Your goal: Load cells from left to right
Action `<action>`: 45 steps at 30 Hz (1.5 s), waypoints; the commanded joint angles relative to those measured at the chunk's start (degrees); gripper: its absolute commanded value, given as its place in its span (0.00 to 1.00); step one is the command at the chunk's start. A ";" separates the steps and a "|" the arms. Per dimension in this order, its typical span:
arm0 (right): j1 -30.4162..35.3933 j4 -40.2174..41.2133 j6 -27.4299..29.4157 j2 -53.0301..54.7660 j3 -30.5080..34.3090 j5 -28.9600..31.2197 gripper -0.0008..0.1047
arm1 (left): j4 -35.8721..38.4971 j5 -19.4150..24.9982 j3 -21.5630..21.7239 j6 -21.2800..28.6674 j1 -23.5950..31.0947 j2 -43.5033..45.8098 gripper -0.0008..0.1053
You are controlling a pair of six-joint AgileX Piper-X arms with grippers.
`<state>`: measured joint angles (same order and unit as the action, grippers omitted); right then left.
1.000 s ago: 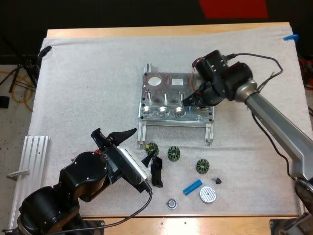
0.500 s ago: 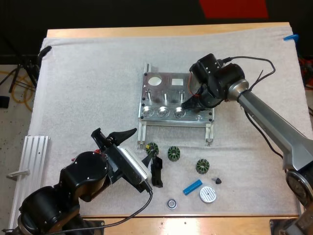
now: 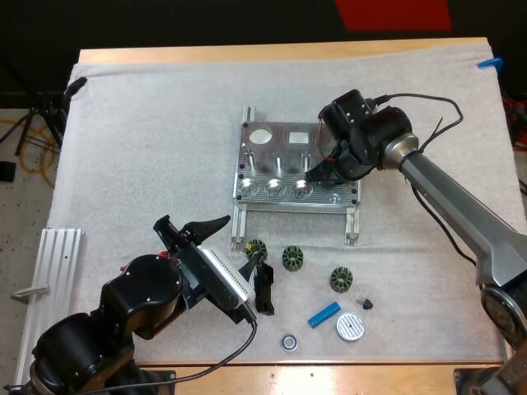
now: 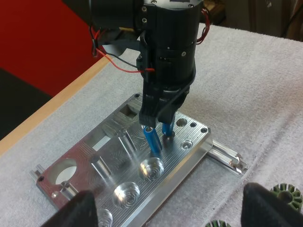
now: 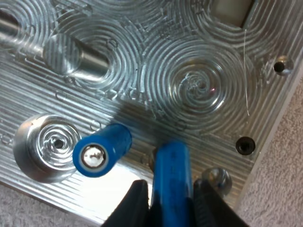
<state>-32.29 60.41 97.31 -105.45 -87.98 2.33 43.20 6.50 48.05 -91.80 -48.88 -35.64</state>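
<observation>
Step in hand, by my read: seating a cell at the right end of the fixture (image 3: 280,160). The right pincer (image 3: 319,174) hangs directly over that end, clamped from both sides on a blue cell (image 5: 171,172) whose low end is down at the fixture's top face. A second cell (image 5: 102,151) stands leaning just beside it on the fixture. Next move likely calls for straightening, pressing down, then letting go. The left pincer (image 3: 191,227) sits well short of the fixture, fingers apart, holding nothing.

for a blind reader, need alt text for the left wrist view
The right end effector holds a blue cell down on the metal fixture, near its corner. A second cell leans beside it.
</observation>
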 commanded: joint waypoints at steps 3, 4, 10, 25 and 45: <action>0.02 0.52 0.53 0.50 -0.53 -2.33 0.01 | -0.66 1.07 0.14 -0.93 -0.28 0.44 0.60; 0.02 0.52 0.53 0.50 -0.53 -3.46 0.01 | -0.66 1.07 0.14 -0.93 -0.28 0.44 0.60; 0.02 0.55 0.53 0.50 -0.53 -1.68 0.01 | -0.66 1.07 0.14 -0.93 -0.28 0.44 0.60; 0.02 1.27 0.53 -1.68 -0.53 -1.06 0.01 | -0.66 1.07 0.14 -0.93 -0.28 0.44 0.60; 0.02 -4.33 0.53 -1.68 -0.53 -1.10 0.01 | -0.66 1.07 0.14 -0.93 -0.28 0.44 0.60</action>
<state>-32.29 57.24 97.31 -107.45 -88.35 1.50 43.20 6.50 48.05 -91.80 -48.88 -35.64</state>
